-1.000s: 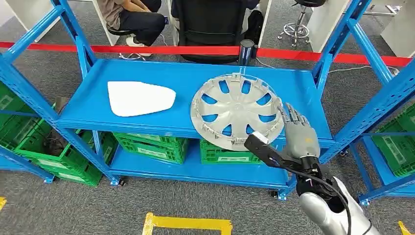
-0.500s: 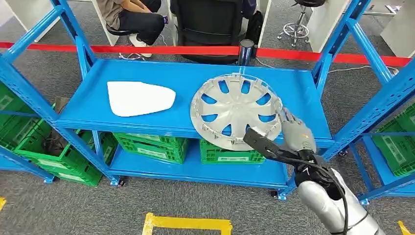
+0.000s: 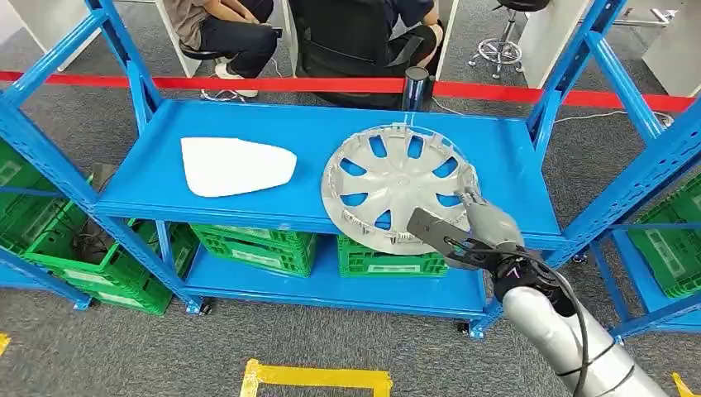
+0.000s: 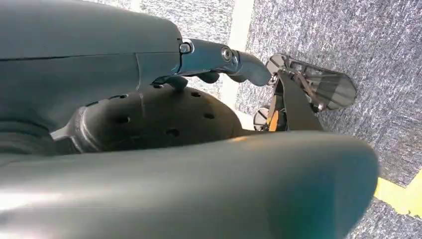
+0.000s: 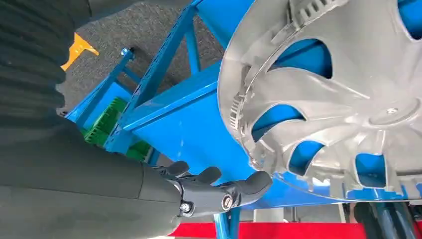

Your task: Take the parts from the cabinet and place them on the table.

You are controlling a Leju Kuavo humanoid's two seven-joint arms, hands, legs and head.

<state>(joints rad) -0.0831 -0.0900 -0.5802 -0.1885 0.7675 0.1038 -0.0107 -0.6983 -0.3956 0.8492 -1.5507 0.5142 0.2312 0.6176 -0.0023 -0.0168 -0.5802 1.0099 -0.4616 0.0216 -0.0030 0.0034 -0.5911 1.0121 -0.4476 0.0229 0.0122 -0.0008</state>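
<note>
Head view: the silver hubcap (image 3: 400, 189) lies flat on the blue shelf (image 3: 248, 124), toward its right end, with its front rim overhanging the shelf's front edge. Well apart from the hubcap, on the shelf's left half, lies a white panel (image 3: 236, 165). The right hand (image 3: 484, 227) is at the hubcap's near right rim, with its thumb reaching under the overhanging edge; in the right wrist view the dark fingers (image 5: 224, 191) are extended, slightly apart, just beside the rim and holding nothing, and whether they touch it cannot be told. The rack's blue upright (image 3: 645, 157) stands close on the far side of that hand from the hubcap, so the arm comes in between post and rim. Green crates (image 3: 256, 246) sit on the lower shelf directly under the hubcap and the panel, and more crates (image 3: 33, 223) stand beyond the panel outside the rack. Behind the hubcap, past the shelf's back edge, a red tape (image 3: 347, 84) runs across with a dark post (image 3: 416, 87), and seated people (image 3: 223, 29) are beyond it. The left hand (image 4: 239, 62) hangs over grey carpet, its fingers extended, only slightly bent, holding nothing.
</note>
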